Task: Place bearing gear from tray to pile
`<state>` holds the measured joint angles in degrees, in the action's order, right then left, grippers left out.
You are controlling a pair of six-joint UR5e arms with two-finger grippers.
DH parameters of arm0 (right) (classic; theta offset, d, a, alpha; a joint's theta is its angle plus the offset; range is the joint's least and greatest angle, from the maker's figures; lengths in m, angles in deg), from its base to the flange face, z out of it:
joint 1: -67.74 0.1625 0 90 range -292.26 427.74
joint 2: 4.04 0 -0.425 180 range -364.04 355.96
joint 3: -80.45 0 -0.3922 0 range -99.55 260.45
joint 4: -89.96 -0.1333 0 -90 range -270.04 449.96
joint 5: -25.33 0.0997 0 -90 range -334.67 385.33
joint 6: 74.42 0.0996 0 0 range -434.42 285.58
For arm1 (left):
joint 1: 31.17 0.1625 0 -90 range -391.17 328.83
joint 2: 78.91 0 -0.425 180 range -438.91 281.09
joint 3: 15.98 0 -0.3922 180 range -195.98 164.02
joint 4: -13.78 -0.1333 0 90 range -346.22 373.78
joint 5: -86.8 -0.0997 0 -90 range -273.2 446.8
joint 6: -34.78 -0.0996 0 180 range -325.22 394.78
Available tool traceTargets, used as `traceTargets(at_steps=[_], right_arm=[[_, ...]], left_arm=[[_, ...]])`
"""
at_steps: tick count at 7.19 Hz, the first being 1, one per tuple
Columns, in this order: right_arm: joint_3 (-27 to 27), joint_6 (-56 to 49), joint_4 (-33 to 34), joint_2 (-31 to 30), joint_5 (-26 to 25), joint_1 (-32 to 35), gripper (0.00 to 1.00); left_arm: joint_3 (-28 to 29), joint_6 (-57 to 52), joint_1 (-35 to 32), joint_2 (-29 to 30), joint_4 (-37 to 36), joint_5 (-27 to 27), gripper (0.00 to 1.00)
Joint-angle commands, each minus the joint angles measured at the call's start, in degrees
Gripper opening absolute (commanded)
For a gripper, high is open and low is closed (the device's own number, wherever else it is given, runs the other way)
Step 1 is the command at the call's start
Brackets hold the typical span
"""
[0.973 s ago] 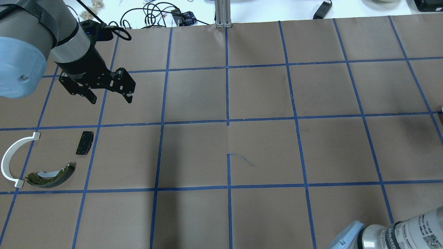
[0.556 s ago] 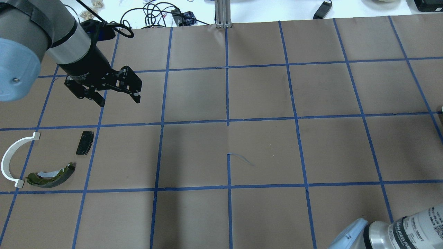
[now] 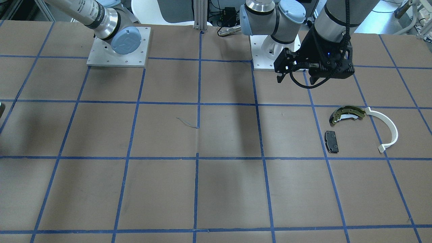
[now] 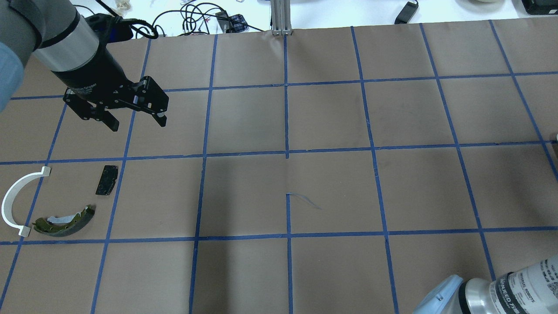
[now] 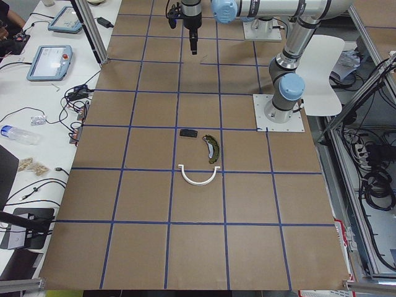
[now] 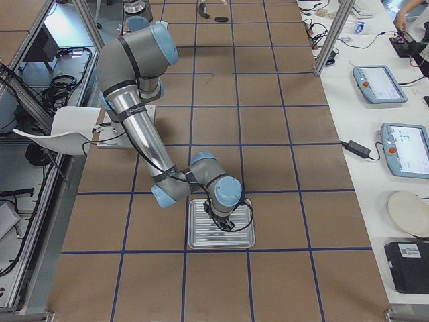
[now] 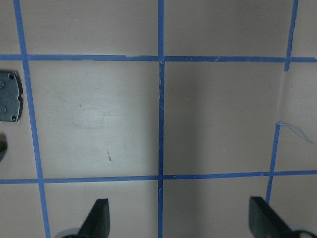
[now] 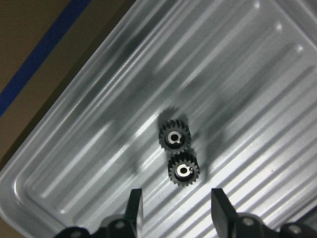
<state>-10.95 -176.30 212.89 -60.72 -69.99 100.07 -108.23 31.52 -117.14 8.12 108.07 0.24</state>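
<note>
—Black gears: how many do you count by the right pincer [image 8: 177, 213]?

—Two bearing gears, both lying flat on the ribbed metal tray [image 8: 247, 74]. The nearer gear [image 8: 183, 170] sits just ahead of the gap between the fingertips. The farther gear [image 8: 174, 138] is right behind it, touching it or almost; I cannot tell which.

—And the jaws?

—Spread apart, wider than one gear, with nothing between them. That pincer hangs over the tray and touches neither gear.

—What about the left pincer [image 4: 137, 124]?

—One pincer, spread wide and empty, above the brown paper of the table [image 4: 331, 187], well apart from the tray.

—Where is the pile from there?

—To the left of the left pincer. It has three parts, one of each kind. The small black pad [image 4: 107, 179] lies nearest the pincer. The olive-brass brake shoe [image 4: 65, 222] and the white plastic arc [image 4: 13, 200] lie farther back toward the robot. One end of the shoe is just beside one foot of the arc, and the pad lies apart from both. The left wrist camera catches only the pad and one end of the shoe, at its left rim. All three parts lie well apart from the right pincer.
</note>
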Motion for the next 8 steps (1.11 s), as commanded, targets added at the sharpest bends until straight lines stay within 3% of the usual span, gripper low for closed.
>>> traceTargets(at_steps=[1,2,3,8], right_arm=[[-0.01,0.20,0.20,0.34,1.43,0.01,0.57],[-0.01,0.46,0.11,0.25,2.06,0.01,0.57],[-0.09,0.55,0.11,0.34,2.06,0.10,0.49],[-0.01,0.46,0.20,1.22,1.89,0.10,0.49]], left_arm=[[-0.47,-2.08,0.19,0.42,0.37,-3.32,1.00],[0.05,-2.10,0.19,1.56,0.20,-6.05,1.00],[-0.38,-2.62,0.19,1.57,-0.59,-5.81,1.00],[-6.27,-3.07,-0.16,-0.80,-6.75,-5.81,1.00]])
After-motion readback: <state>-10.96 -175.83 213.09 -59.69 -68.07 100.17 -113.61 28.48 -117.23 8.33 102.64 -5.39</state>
